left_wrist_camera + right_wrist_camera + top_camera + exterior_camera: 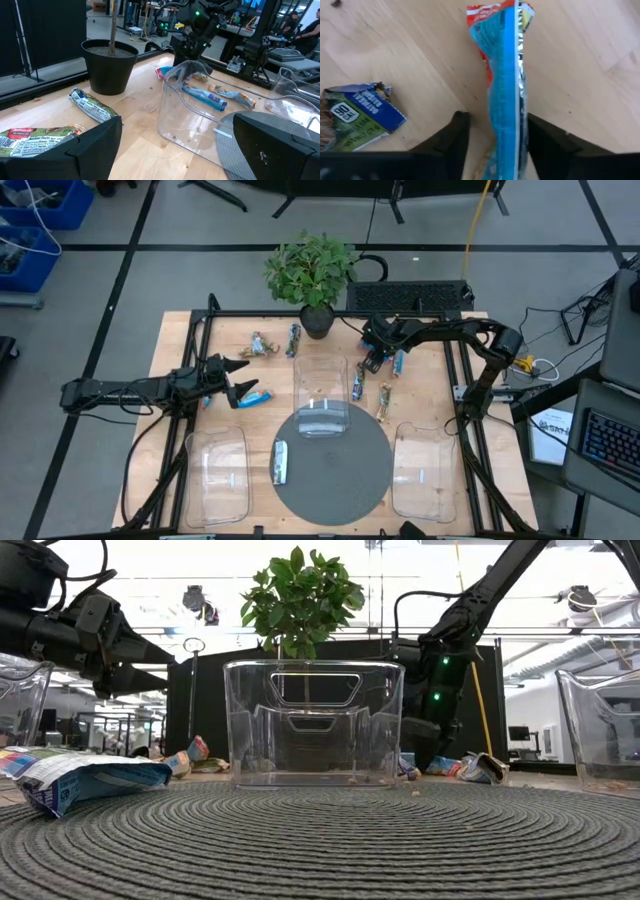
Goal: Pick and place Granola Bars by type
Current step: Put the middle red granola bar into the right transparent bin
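R gripper (495,145) is low at the table's far side, near the plant (312,275), fingers either side of a blue bar (504,80) lying on the wood; can't tell if clamped yet. L gripper (232,383) hovers over the left side, jaws wide apart, holding nothing. Other bars lie scattered; one rests on the mat (330,480).
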